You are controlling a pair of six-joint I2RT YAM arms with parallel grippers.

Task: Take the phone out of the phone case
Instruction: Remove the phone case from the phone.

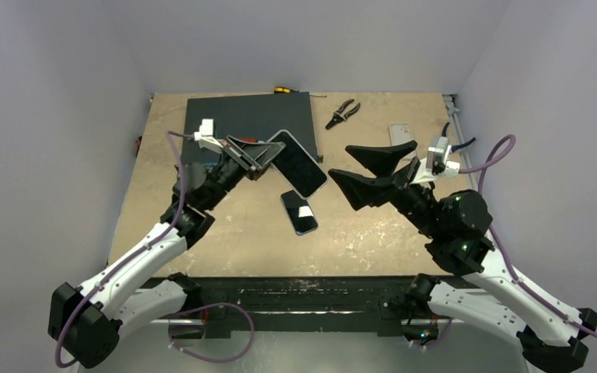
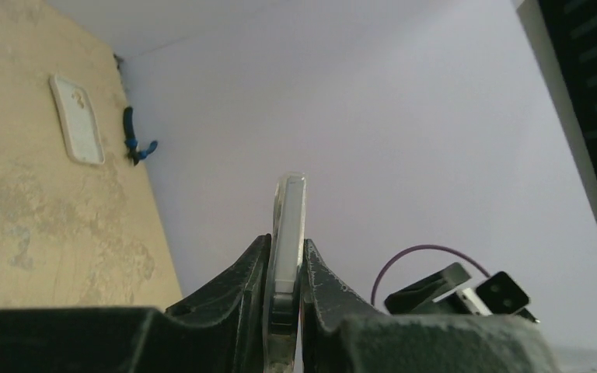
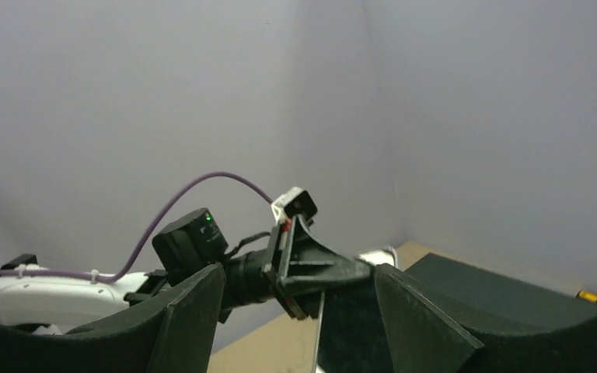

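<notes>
**Another phone down on the table, cased phone held aloft**

Nearest the overhead camera were the two arm bases, bolted at the near edge of the table (image 1: 373, 233). The left gripper (image 1: 270, 158) was pinched narrow on one end of the phone case (image 1: 301, 165) and held it off the surface. In the wrist view its black, wedge-shaped fingers (image 2: 233, 287) clamped a thin, translucent, round-cornered rim seen edge-on. From above the case read as a dark slab with a pale border, with the phone still in it.

Just below it, apart from the case and touching neither claw, another phone (image 1: 299, 211) lay flat on the table. It was a glossy black rectangle with a patch of glare on its glass. To the right the right gripper (image 1: 340, 163) stood wide, its matte black fingers splayed and holding nothing, near the case but clear of it.

The separation itself looked still to be done, to judge by the dark glass inside the case's rim. What seemed next was for the right gripper to close on the free end of the held phone.

Farther back lay a flat dark mat (image 1: 225, 116), black-handled pliers (image 1: 343, 113) and, at the right, a spare white case (image 1: 400, 132).
</notes>
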